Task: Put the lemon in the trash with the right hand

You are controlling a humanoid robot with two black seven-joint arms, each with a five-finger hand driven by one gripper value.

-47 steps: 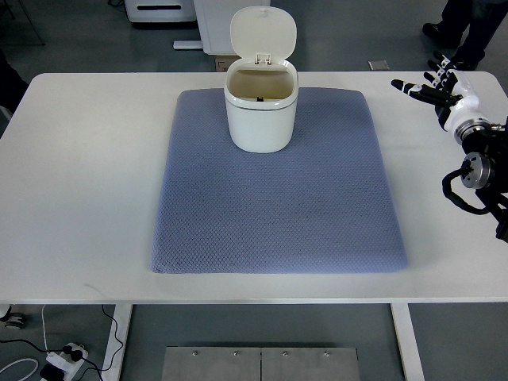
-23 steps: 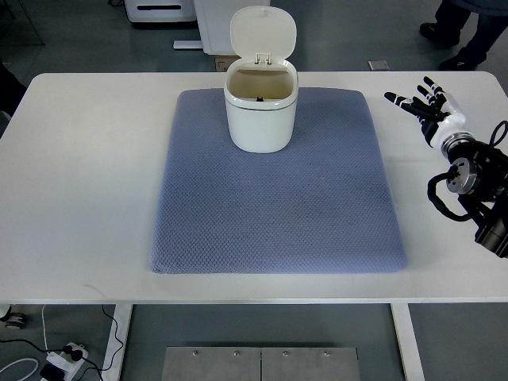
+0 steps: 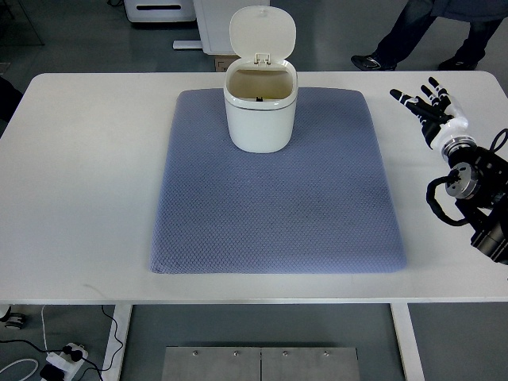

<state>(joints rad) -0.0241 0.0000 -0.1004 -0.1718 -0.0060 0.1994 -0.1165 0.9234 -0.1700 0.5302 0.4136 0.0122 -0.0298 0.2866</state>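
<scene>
One right hand [image 3: 432,107] over the white table [image 3: 87,175], fingers spread, holding nothing. Small white plastic trash bin [image 3: 260,101], lid flipped up, sits well left of hand on blue quilted mat [image 3: 278,206]. Lemon not visible.

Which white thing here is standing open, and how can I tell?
The small trash bin on the blue mat: its lid is flipped up behind it, showing the inside.
</scene>
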